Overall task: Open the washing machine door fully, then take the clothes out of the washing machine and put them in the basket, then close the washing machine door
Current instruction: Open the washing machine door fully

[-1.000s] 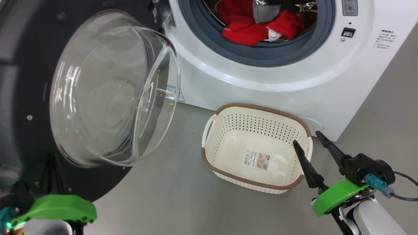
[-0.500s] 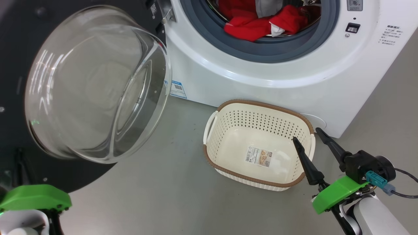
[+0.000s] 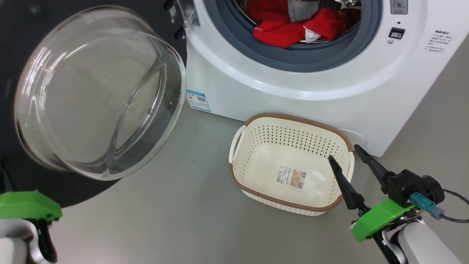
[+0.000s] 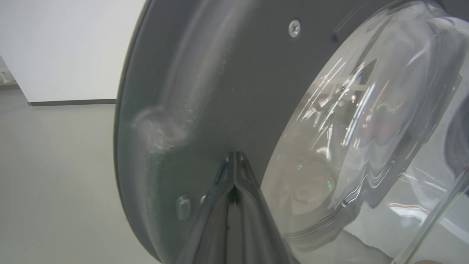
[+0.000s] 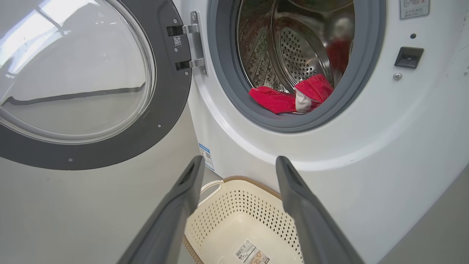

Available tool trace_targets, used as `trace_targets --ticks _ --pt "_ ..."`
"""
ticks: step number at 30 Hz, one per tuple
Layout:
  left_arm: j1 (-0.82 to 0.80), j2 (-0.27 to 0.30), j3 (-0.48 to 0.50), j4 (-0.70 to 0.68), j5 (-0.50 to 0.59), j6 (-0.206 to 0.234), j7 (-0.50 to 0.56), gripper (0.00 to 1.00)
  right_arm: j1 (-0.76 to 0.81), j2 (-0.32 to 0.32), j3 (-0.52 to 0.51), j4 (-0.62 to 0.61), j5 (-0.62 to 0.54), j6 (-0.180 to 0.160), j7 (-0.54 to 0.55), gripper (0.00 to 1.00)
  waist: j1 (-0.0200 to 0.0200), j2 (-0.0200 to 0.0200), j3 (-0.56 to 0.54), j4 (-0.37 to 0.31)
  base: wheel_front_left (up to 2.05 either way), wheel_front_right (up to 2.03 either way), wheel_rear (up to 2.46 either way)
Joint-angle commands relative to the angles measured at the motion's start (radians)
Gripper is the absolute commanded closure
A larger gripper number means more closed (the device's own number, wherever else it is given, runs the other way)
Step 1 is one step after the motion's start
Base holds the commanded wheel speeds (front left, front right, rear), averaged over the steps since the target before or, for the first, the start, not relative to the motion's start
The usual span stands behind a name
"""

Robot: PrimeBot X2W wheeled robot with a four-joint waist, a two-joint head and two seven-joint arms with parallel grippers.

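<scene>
Writing is plentiful but none of it can be read. The washing machine has a block of small dark print on its white front at the upper right of the head view. It also has a blue-and-white sticker with a QR code low on its front below the door hinge, and a grey panel label at the top edge. The basket stands on the grey floor just in front of the machine, at lower centre of the head view. Its only content is a paper label with a barcode and a small picture, stuck to its bottom. The clothes, red with a little grey and white cloth, lie in the perforated steel drum and reach its front lip at the grey rubber ring, top centre. The washing machine door stands swung wide open at the left, its clear glass bowl bulging toward the camera inside a black rim. The right hand hovers at the basket's right end, lower right, with its two fingers spread well apart and holding nothing. In the left wrist view the left hand has its fingers pressed together with nothing between them. Their tips are right at the door's dark inner face beside the glass; whether they touch it cannot be told.
</scene>
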Motion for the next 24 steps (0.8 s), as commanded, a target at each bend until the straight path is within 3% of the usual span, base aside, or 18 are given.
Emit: trace_targets --ticks 1,17,24 --pt "-0.047 0.062 0.046 -0.001 -0.002 -0.006 -0.01 1.0 -0.018 -0.007 0.021 -0.025 0.005 0.006 -0.006 0.0 0.0 0.0 0.001 -0.001 0.0 0.0 0.0" --pt "-0.146 0.108 0.042 0.205 -0.016 -0.057 -0.034 1.0 -0.024 -0.014 0.039 -0.025 0.019 0.006 -0.006 0.0 0.0 0.0 -0.001 -0.01 0.0 0.0 0.0" --pt "-0.134 0.09 0.051 0.19 -0.034 -0.077 -0.055 1.0 -0.021 -0.007 0.03 -0.024 0.024 0.006 -0.006 0.0 0.0 0.0 -0.005 -0.013 0.0 0.0 0.0"
